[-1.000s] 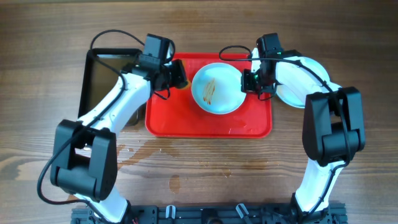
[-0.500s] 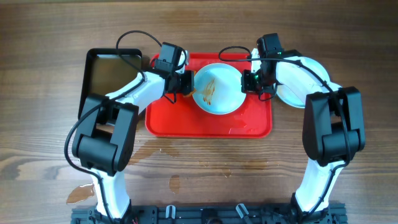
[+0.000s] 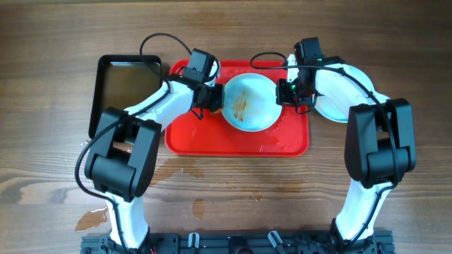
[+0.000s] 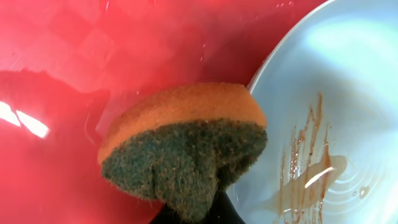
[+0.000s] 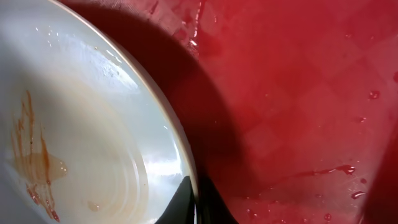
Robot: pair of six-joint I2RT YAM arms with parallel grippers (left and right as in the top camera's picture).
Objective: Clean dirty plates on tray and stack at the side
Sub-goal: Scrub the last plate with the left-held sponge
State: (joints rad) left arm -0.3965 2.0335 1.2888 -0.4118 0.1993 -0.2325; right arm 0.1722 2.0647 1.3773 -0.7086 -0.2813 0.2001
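A pale mint-blue plate (image 3: pixel 248 102) with brown sauce streaks at its centre sits on the red tray (image 3: pixel 233 141). My right gripper (image 3: pixel 284 92) is shut on the plate's right rim, one finger inside and one outside; the right wrist view shows the rim (image 5: pixel 180 149) pinched between them. My left gripper (image 3: pixel 214 95) is shut on an orange sponge (image 4: pixel 186 140) with a dark green scouring face, held at the plate's left rim (image 4: pixel 273 56) just above the tray (image 4: pixel 62 62). More pale plates (image 3: pixel 342 95) lie right of the tray, partly hidden by my right arm.
A black rectangular pan (image 3: pixel 120 85) stands left of the tray. The tray's floor is wet, with droplets (image 5: pixel 348 168). Small puddles lie on the wooden table at the front left (image 3: pixel 92 220) and front middle (image 3: pixel 199 207).
My left arm has come down at the plate's left rim, carrying the sponge. The right gripper has kept its hold on the plate's right rim.
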